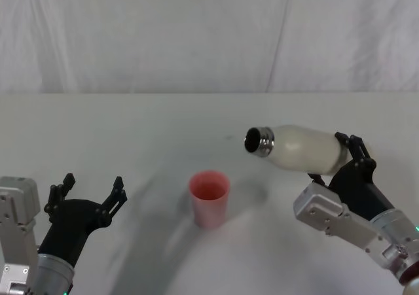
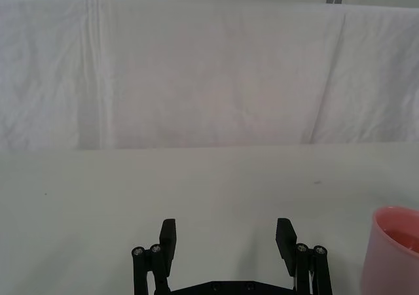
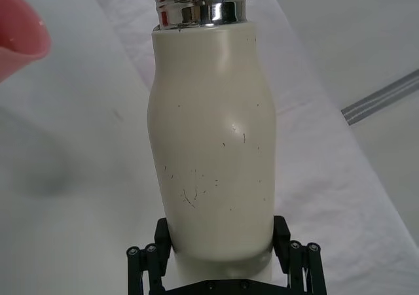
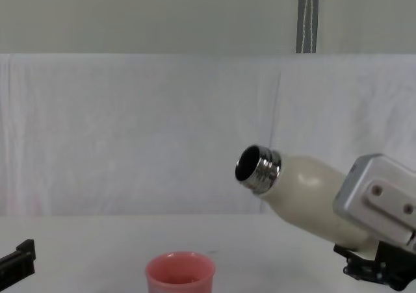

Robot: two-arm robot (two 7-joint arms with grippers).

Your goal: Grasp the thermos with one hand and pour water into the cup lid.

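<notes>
The cream-white thermos (image 1: pixel 304 150) is held off the table, tipped almost level, its open steel neck (image 1: pixel 258 140) pointing left toward the cup lid. My right gripper (image 1: pixel 346 156) is shut on the thermos's base end; the right wrist view shows the thermos (image 3: pixel 213 144) between the fingers (image 3: pixel 280 237). The salmon-pink cup lid (image 1: pixel 209 197) stands upright on the table, left of and below the neck, apart from it. The chest view shows the thermos (image 4: pixel 305 195) above and right of the cup lid (image 4: pixel 180 275). My left gripper (image 1: pixel 91 193) rests open at the near left, holding nothing.
The white table is bare of any cloth, and a white curtain (image 1: pixel 209 33) hangs behind it. The cup lid's rim (image 2: pixel 396 236) shows at the edge of the left wrist view, beyond my left gripper (image 2: pixel 226 239).
</notes>
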